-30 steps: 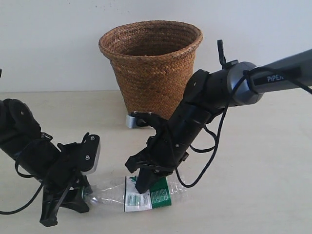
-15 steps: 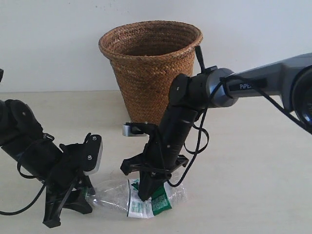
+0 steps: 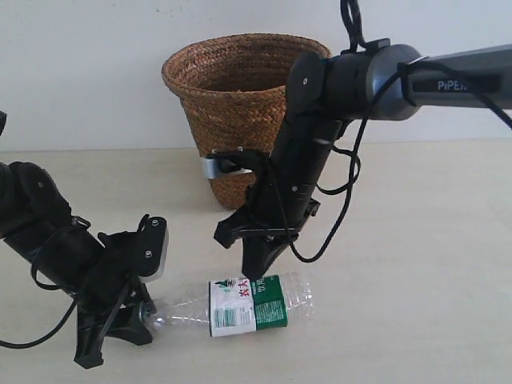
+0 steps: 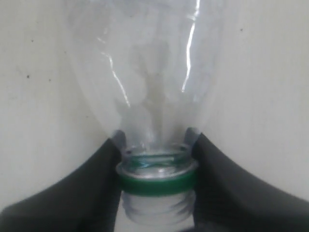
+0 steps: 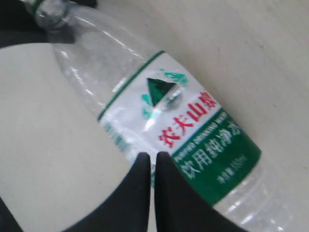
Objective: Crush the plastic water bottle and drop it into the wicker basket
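Observation:
The plastic water bottle [image 3: 248, 304] lies on its side on the table in front of the wicker basket [image 3: 248, 104], neck pointing left. My left gripper [image 3: 138, 314] is shut on its neck; in the left wrist view the fingers [image 4: 96, 179] clamp just beside the green ring, over the bare threads of the bottle [image 4: 149, 72]. No cap shows. My right gripper [image 3: 256, 274] hangs shut just above the label, tips pointing down. In the right wrist view the gripper [image 5: 152, 157] is over the edge of the white-and-green label of the bottle [image 5: 178, 111].
The basket stands upright against the pale wall at the back centre. A black cable [image 3: 340, 200] loops off the right arm beside the basket. Beige tabletop [image 3: 424, 264] stretches to the right of the bottle.
My right gripper was pressing down on the bottle's label and flattening it; it has risen off it. The bottle looks rounder again. The left gripper has kept its hold on the neck.

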Controlling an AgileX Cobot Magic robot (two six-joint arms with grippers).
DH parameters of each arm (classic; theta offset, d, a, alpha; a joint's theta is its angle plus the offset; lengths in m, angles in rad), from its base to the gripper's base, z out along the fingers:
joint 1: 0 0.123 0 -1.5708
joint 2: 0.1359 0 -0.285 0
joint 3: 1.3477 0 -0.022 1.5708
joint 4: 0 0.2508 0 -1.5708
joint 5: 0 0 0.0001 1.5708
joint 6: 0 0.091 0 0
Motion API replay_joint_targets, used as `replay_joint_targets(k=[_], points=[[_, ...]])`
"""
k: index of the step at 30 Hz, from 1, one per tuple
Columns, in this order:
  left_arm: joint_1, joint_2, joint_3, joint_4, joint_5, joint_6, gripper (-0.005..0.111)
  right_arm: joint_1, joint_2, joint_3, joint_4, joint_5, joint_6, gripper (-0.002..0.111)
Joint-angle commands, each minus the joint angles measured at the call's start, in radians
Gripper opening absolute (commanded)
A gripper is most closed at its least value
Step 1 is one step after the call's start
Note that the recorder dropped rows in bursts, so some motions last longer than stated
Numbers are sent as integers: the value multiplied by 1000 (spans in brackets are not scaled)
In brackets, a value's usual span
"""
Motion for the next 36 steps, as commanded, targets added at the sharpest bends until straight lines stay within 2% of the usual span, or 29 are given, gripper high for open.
replay_joint_targets(k=[1,9,14,25,30,36], points=[[4,-2,-21,-7,0,-4,4,-4,-11,9,135,-16,-65,0],[4,-2,-21,-7,0,1,4,48,54,7,160,-156,-63,0],[4,-2,-21,-7,0,1,4,55,123,7,182,-179,-63,0],[4,-2,-21,-45,0,1,4,55,270,3,175,-185,-33,0],[4,-2,-21,-47,2,1,4,53,327,-66,140,-138,15,0],[4,-2,-21,-47,2,1,4,36,230,-66,86,-114,11,0]])
